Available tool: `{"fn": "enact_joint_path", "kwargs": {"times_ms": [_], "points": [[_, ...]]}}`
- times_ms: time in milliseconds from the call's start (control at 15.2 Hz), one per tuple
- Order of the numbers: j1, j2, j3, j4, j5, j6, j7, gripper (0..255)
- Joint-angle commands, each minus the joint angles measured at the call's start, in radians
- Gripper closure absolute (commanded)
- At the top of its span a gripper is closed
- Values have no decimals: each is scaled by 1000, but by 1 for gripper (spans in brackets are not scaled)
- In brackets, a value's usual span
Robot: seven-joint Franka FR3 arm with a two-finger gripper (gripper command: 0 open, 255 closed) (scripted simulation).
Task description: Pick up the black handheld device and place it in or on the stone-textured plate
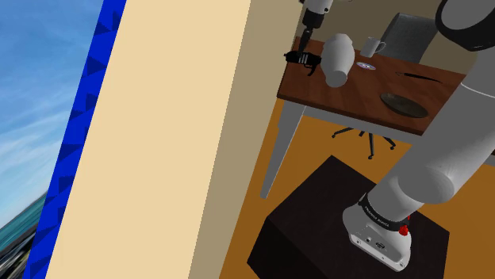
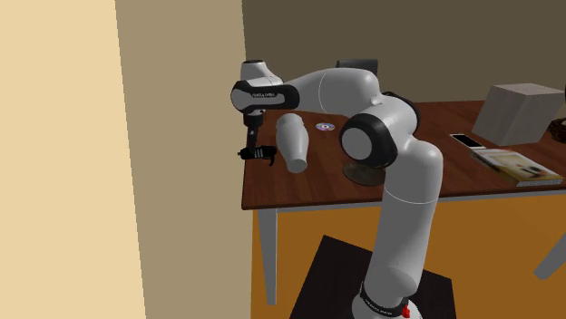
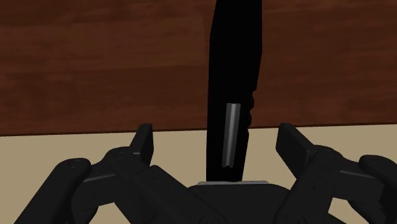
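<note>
The black handheld device point(image 3: 232, 89) is long and slim with a pale strip on its side. It lies at the wooden table's corner point(image 1: 301, 59), with one end over the edge point(image 2: 259, 154). My gripper point(image 3: 217, 145) hangs just above it, open, one finger on each side and neither touching it. In the outside views the gripper point(image 1: 305, 47) point(image 2: 251, 141) points down at the device. The dark round plate point(image 1: 400, 103) lies farther along the table, toward the stand, and the arm partly hides the plate point(image 2: 361, 175) in the second exterior view.
A white vase point(image 1: 337, 59) point(image 2: 295, 142) lies tipped right beside the device. A disc point(image 1: 366, 66) and a white mug point(image 1: 373, 46) sit behind it. A grey box point(image 2: 522, 111), a book point(image 2: 515, 163) and a phone point(image 2: 467, 140) occupy the table's far end. A beige wall point(image 2: 172, 163) stands close by.
</note>
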Motion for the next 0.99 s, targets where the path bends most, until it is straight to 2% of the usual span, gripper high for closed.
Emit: {"fn": "enact_joint_path", "kwargs": {"times_ms": [0, 132, 198, 792, 924], "points": [[7, 21, 7, -7, 0, -4, 3, 0], [8, 21, 6, -7, 0, -4, 3, 0], [9, 18, 7, -7, -1, -6, 4, 255], [9, 21, 6, -7, 0, -4, 2, 255], [9, 20, 5, 20, 0, -31, 3, 255]]}}
